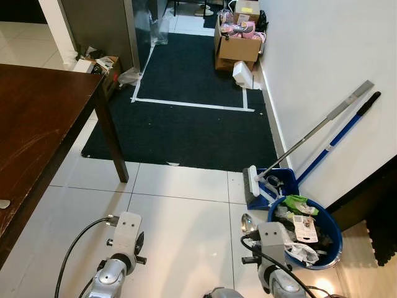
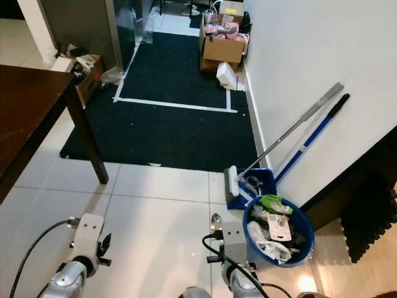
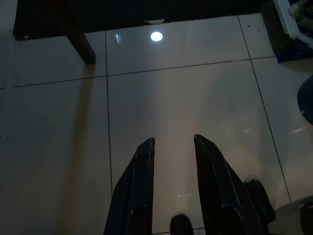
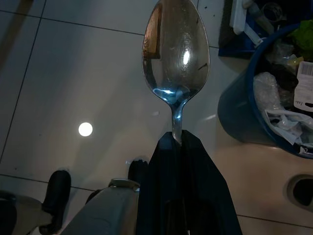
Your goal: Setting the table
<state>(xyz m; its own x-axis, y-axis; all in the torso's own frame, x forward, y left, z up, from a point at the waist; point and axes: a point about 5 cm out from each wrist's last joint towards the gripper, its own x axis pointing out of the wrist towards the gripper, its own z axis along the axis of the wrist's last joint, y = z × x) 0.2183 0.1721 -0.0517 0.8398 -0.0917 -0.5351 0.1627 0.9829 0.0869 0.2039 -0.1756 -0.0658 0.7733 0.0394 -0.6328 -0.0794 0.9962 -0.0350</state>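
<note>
A metal spoon (image 4: 177, 49) sticks out bowl-first from my right gripper (image 4: 178, 138), which is shut on its handle. In the left eye view the spoon's bowl (image 1: 247, 223) shows just left of the right wrist, high over the white tile floor and beside a blue bucket. My left gripper (image 3: 173, 143) is open with nothing between its fingers and points down at bare tiles. The dark wooden table (image 1: 37, 118) stands at the left, its near leg (image 1: 112, 133) ahead of the left arm (image 1: 124, 239).
The blue bucket (image 1: 332, 239) full of rubbish sits close by the right arm. Behind it a blue dustpan (image 1: 286, 180) and two long handles (image 1: 322, 127) lean on the white wall. A black rug (image 1: 186, 118) and cardboard boxes (image 1: 239, 46) lie ahead.
</note>
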